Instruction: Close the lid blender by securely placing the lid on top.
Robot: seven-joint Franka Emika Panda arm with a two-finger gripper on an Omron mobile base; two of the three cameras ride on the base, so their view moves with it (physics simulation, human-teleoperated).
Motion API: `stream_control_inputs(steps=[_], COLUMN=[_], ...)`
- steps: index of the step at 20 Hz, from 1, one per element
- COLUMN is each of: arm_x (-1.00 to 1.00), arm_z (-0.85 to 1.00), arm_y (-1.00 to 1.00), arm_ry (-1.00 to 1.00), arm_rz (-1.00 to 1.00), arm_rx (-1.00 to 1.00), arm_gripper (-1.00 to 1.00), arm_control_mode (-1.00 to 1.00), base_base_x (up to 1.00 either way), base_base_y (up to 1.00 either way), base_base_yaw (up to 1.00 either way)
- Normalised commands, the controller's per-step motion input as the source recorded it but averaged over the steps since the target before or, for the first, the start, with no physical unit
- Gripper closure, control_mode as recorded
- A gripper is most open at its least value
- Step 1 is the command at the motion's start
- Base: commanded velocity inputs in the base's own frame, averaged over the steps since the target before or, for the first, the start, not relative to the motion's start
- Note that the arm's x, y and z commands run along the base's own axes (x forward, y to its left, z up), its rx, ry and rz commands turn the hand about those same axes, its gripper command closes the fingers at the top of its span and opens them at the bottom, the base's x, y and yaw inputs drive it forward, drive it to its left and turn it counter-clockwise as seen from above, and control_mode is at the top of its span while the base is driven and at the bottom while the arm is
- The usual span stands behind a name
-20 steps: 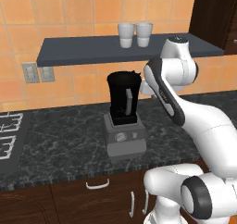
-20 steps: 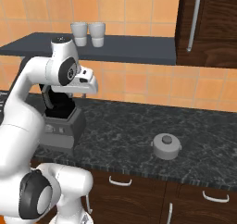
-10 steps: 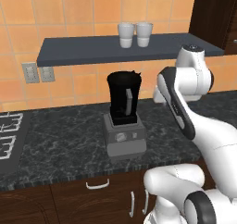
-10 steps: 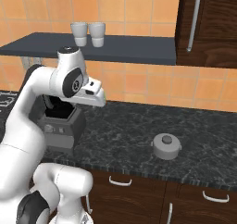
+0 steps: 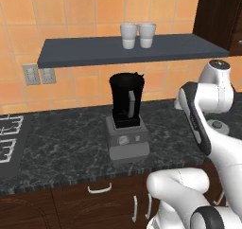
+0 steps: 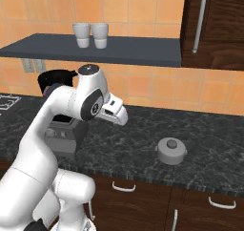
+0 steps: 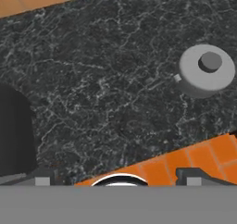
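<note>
1 gripper (image 6: 121,116), jaws spread, empty; lid (image 7: 206,70) lies ahead on counter (image 7: 115,93). Risk: off-centre pinch on knob slips lid.

two white cups (image 5: 137,34) on shelf (image 5: 94,52), stove (image 5: 8,138), wall outlets (image 5: 38,74)

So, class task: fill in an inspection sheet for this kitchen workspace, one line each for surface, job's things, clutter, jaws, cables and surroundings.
Surface: dark speckled counter.
Job's things: blender upright on the counter, jar top uncovered; grey round lid lying on the counter to its right, apart from it.
Clutter: two white cups on the shelf.
Jaws: gripper open, holding nothing, above the counter.
Cables: nothing seen.
Surroundings: orange tiled wall, wall outlets, stove edge, dark cabinet.
</note>
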Motion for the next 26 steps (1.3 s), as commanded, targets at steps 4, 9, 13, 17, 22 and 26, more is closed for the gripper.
stream_control_inputs(steps=[4, 9, 13, 17, 22, 26], arm_x=[0.00, 0.00, 0.00, 0.02, 0.15, 0.33], arm_z=[-0.20, -0.21, -0.23, -0.26, -0.16, -0.12], arm_y=[-0.76, -0.80, -0.81, -0.72, -0.46, -0.30], arm_ry=[-0.01, 0.00, 0.00, 0.00, 0.00, 0.00], arm_rz=[-0.16, -0.12, -0.10, -0.06, 0.00, 0.00], arm_rx=[0.00, 0.00, 0.00, 0.00, 0.00, 0.01], arm_gripper=[-1.00, -1.00, -1.00, -1.00, -1.00, -1.00], arm_control_mode=[-1.00, -1.00, -1.00, -1.00, -1.00, -1.00], base_base_x=[0.00, 0.00, 0.00, 0.00, 0.00, 0.00], base_base_y=[0.00, 0.00, 0.00, 0.00, 0.00, 0.00], base_base_yaw=[0.00, 0.00, 0.00, 0.00, 0.00, 0.00])
